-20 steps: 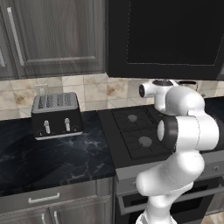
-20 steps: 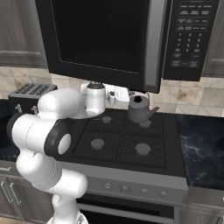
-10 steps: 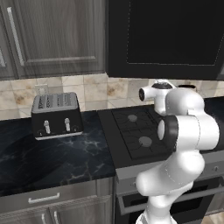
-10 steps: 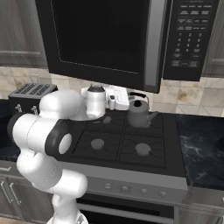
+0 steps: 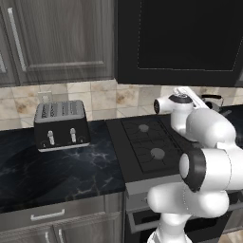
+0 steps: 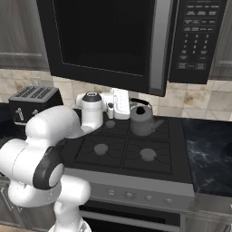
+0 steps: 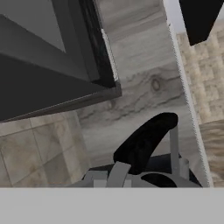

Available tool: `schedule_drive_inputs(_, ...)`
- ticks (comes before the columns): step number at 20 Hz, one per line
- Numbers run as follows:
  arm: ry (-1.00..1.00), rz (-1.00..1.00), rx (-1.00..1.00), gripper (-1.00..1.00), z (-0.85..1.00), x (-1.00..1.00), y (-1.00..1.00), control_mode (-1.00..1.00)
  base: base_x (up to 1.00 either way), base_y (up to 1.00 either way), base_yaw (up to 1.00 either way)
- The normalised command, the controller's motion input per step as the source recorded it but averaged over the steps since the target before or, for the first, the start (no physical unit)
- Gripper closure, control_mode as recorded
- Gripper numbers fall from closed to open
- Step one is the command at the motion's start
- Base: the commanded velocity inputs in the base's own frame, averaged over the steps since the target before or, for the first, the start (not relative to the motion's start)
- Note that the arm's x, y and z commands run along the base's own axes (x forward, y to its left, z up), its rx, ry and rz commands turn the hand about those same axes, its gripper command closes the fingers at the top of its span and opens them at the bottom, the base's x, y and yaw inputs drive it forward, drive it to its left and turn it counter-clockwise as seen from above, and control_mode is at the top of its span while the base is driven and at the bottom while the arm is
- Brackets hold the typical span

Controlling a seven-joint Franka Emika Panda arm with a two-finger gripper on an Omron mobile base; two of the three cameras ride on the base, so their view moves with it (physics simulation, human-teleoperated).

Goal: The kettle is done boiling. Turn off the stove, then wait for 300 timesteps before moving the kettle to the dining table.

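Observation:
The small grey kettle [image 6: 143,121] is over the back right burner of the black stove [image 6: 122,149]; I cannot tell whether it rests on the grate. My gripper [image 6: 131,103] reaches in from the left at the height of the thin black arched handle and is shut on it. In the hand view the handle [image 7: 146,140] arches up right in front of the closed fingertips [image 7: 116,173], with the kettle's lid just below. From the left base view the gripper [image 5: 205,100] meets the kettle [image 5: 212,98] behind my arm. The dining table is out of view.
A black toaster [image 5: 61,124] stands on the dark marble counter [image 5: 47,171] left of the stove. A black microwave [image 6: 113,41] hangs low over the burners, close above my hand. Small knobs [image 6: 130,195] line the stove's silver front. More counter [image 6: 208,140] lies to the right.
The hand has sunk slightly in both base views, and the kettle has shifted down a little with it. The gripper has stayed shut.

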Motion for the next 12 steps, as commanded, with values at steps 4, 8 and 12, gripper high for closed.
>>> schedule_drive_inputs(4,-0.06,-0.04,0.0,1.0,0.0,-0.44,0.0,-1.0,0.0,0.0,0.0)
schedule_drive_inputs(8,-0.01,-0.04,0.0,1.0,0.0,-0.17,0.0,-1.0,0.0,0.0,0.0)
schedule_drive_inputs(12,0.0,-0.04,0.0,1.0,0.0,-0.07,0.0,-1.0,0.0,0.0,0.0)
